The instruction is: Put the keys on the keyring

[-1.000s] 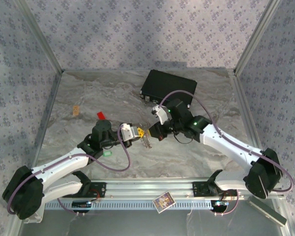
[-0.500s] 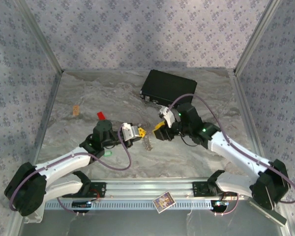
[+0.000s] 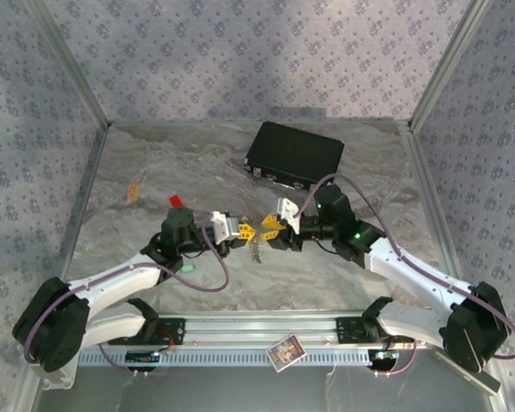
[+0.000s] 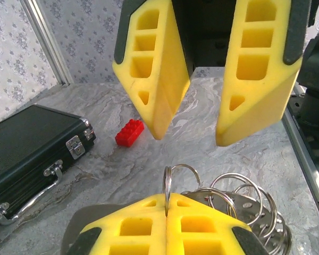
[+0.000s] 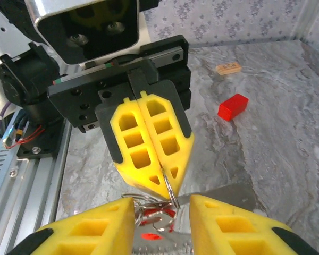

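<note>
Right, the left gripper (image 4: 167,201) is clamped on the keyring (image 4: 176,175), a thin silvery wire loop with shiny coils (image 4: 239,204) trailing beside it, above the marbled desk (image 4: 122,175). The right gripper (image 4: 191,135) faces it, blocky yellow fingers (image 4: 154,69) parted, holding nothing. Threading hasn't started, I'd say; next the right gripper wants closing at the keyring.

Black case (image 3: 293,154) at rear; red brick (image 3: 176,202); tan block (image 3: 132,192), maybe wooden.

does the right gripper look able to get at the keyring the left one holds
Probably yes: the right gripper stands open right in front of the keyring, which the left gripper pinches, and nothing lies between them.
</note>
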